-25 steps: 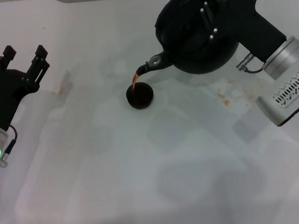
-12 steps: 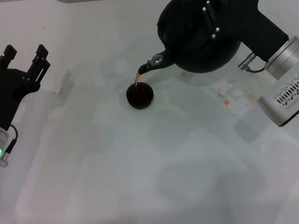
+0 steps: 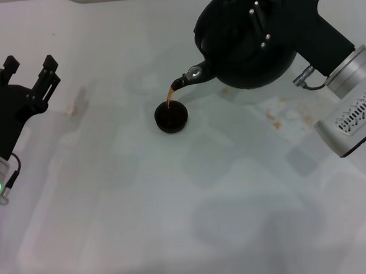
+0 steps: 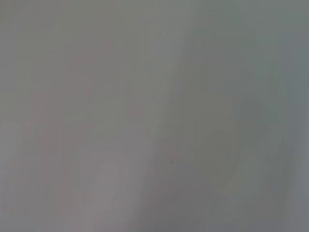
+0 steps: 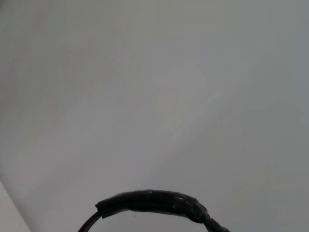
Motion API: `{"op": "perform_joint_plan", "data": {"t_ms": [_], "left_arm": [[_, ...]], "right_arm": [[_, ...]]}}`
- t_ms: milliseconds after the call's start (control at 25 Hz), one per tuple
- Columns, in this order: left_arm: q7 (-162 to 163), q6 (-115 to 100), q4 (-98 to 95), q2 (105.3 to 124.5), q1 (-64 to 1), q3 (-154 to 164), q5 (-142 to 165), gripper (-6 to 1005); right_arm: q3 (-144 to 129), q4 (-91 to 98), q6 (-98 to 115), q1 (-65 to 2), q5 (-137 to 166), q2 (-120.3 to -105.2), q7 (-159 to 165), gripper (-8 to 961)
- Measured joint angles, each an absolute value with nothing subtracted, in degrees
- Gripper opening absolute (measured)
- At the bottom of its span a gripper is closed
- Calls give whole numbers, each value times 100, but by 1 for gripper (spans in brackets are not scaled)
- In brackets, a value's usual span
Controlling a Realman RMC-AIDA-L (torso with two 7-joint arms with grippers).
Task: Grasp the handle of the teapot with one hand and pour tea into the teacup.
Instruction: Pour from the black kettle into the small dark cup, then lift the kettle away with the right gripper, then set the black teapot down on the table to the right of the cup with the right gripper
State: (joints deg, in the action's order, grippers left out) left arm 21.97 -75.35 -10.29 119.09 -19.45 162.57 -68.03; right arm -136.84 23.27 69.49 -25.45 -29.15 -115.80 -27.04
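Only a short arched stretch of the handle is seen in the right wrist view, black, with a wrapped, slightly glossy surface. Its ends are cut off by the picture's edge. Behind it a plain pale grey desk is shown, crossed by faint soft shadows. The jaws themselves are not shown, nor is the pot's body.

A pale, faintly stained worktop carries one small round black teacup near its middle; small brownish marks lie off to the cup's right.
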Motion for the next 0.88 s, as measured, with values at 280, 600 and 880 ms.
{"op": "perform_joint_plan", "data": {"t_ms": [280,600,880], "left_arm": [[2197,-7539,-1028,11909,-1923,16257,-6803,804],[2197,-7542,-1018,11906,-1894,16237,-6803,804],[2197,-7542,-1028,11909,-1904,16241,-6803,804]], "right_arm": [[-13706,2353,6952,-2482,-3165,-11584,-2587,116],[-13829,2333,6960,-2361,-3146,-11570,-1969,115],[-13763,2299,6834,-2335,-3216,-11575,-1034,115]]}}
